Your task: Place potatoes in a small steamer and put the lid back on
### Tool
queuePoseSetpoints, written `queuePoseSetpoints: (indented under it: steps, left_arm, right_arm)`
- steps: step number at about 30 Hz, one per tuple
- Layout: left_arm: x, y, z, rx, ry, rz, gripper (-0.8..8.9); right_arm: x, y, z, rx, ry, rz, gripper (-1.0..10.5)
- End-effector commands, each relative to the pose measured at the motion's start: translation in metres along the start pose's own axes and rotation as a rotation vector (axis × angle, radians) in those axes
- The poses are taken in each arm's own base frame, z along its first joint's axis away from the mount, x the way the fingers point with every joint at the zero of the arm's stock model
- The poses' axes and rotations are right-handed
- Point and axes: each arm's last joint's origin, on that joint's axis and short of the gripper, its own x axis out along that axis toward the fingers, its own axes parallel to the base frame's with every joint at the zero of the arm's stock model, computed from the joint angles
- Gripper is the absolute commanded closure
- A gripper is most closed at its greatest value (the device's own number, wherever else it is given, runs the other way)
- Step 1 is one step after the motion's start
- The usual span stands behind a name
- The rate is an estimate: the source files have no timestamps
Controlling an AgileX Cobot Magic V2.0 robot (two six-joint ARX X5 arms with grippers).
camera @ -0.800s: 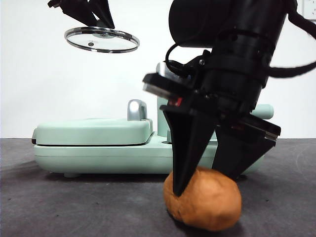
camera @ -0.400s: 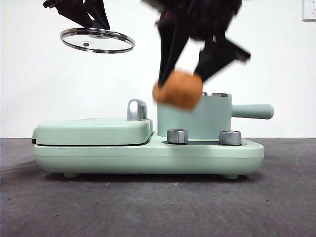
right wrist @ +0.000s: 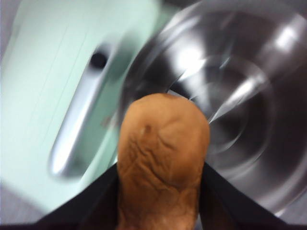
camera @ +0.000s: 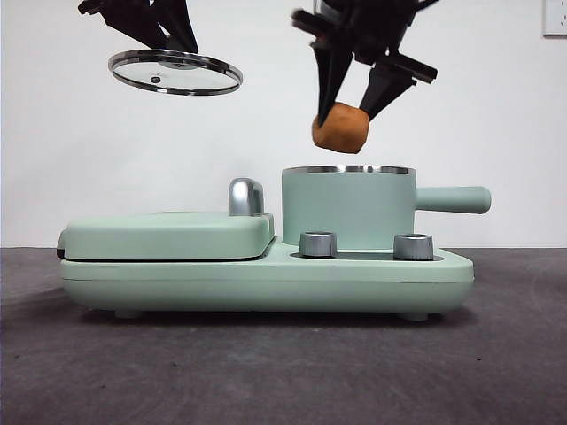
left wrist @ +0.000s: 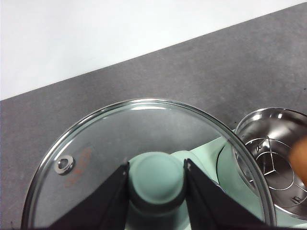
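An orange-brown potato point(camera: 341, 127) point(right wrist: 163, 158) hangs in the air, my right gripper point(camera: 357, 99) shut on it, just above the near-left rim of the small steamer point(camera: 348, 205), a mint-green pot with a chrome rim and a straight side handle point(camera: 454, 199). The steamer's open steel inside point(right wrist: 249, 120) point(left wrist: 278, 158) shows below the potato. High at the left, my left gripper point(camera: 168, 40) point(left wrist: 157, 179) is shut on the mint knob point(left wrist: 157, 177) of the clear glass lid point(camera: 175, 73) point(left wrist: 120, 163) and holds it tilted in the air.
The steamer stands on a mint-green cooker base point(camera: 266, 279) with two chrome dials point(camera: 319, 244). A flat mint griddle cover point(camera: 168, 235) with a chrome handle point(camera: 245, 197) point(right wrist: 76, 129) lies to the steamer's left. Dark grey tabletop point(camera: 266, 372) runs in front.
My right gripper lifted the potato off the table, swung it up and back, and now holds it above the steamer's rim. The lid has barely moved.
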Motion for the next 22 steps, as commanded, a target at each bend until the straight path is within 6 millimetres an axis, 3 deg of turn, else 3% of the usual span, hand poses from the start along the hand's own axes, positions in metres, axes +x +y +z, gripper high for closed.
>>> queuePoseSetpoints:
  steps: [1, 5, 12, 14, 19, 22]
  left_arm:
    - [-0.002, -0.001, 0.008, 0.011, -0.049, -0.003, 7.64]
    - [-0.002, -0.001, 0.008, 0.010, -0.049, -0.003, 7.64]
    - [-0.002, -0.001, 0.008, 0.008, -0.047, -0.004, 7.64]
    - [-0.001, -0.001, 0.008, 0.007, -0.046, -0.004, 7.64]
    - [-0.001, -0.001, 0.008, 0.007, -0.046, -0.004, 7.64]
    - [-0.001, -0.001, 0.008, 0.008, -0.046, -0.004, 7.64]
  right_arm:
    - [0.015, -0.009, 0.018, 0.003, -0.014, -0.009, 8.4]
    - [0.034, -0.021, 0.027, 0.030, 0.005, -0.025, 8.4]
    - [0.064, -0.029, 0.023, 0.047, 0.087, -0.042, 8.3]
    - [0.070, -0.030, 0.022, 0.048, 0.108, -0.044, 7.7]
    - [0.071, -0.031, 0.021, 0.048, 0.122, -0.047, 4.8]
    - [0.070, -0.031, 0.021, 0.050, 0.125, -0.048, 4.6]
